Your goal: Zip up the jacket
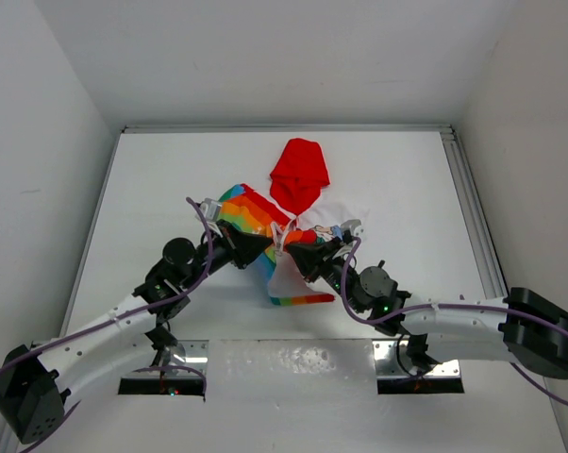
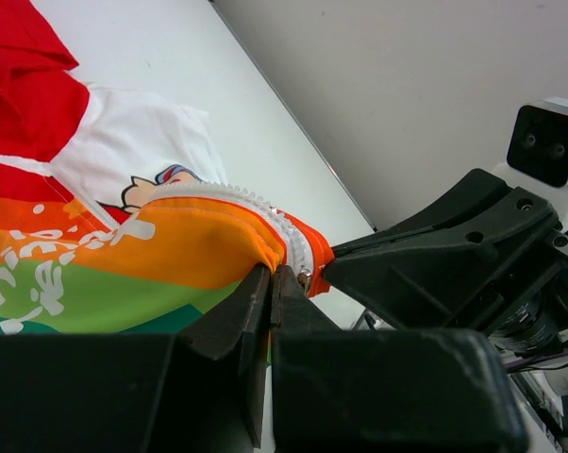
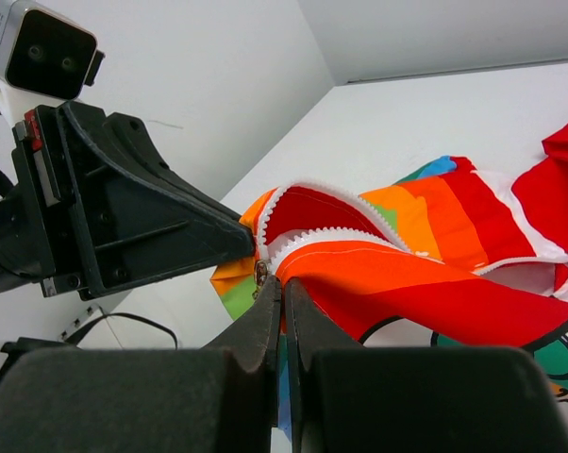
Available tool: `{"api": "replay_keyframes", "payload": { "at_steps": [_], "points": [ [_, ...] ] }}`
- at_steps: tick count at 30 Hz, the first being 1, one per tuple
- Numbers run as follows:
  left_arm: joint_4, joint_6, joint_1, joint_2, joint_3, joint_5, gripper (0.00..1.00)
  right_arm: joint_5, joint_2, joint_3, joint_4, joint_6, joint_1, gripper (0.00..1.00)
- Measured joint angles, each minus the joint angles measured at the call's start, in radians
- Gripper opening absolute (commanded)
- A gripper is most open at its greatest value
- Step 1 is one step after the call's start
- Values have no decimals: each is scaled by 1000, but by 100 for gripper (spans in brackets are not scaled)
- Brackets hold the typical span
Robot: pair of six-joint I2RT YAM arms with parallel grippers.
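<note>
The jacket point(image 1: 251, 215) lies crumpled mid-table, rainbow stripes to the left and red hood point(image 1: 299, 175) toward the back. My left gripper point(image 1: 268, 247) and right gripper point(image 1: 296, 255) meet tip to tip at its lower front. In the left wrist view the left gripper point(image 2: 272, 272) is shut on the orange fabric edge point(image 2: 199, 245), beside the white zipper teeth point(image 2: 256, 203) and the metal slider point(image 2: 306, 277). In the right wrist view the right gripper point(image 3: 283, 281) is shut on the jacket's orange-red edge point(image 3: 407, 283), right at the slider point(image 3: 261, 274). Above the slider the two tooth rows stand apart.
The white table point(image 1: 171, 170) is walled at the back and both sides. A metal rail point(image 1: 468, 208) runs along its right edge. The jacket's striped hem point(image 1: 303, 299) hangs toward the near edge, between the two arm bases.
</note>
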Motion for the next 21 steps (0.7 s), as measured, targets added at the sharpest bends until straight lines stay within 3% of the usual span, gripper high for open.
{"api": "replay_keyframes", "payload": {
  "at_steps": [21],
  "points": [
    [-23, 19, 0, -10, -3, 29, 0, 1, 0, 29, -44, -23, 0, 0]
  ]
}}
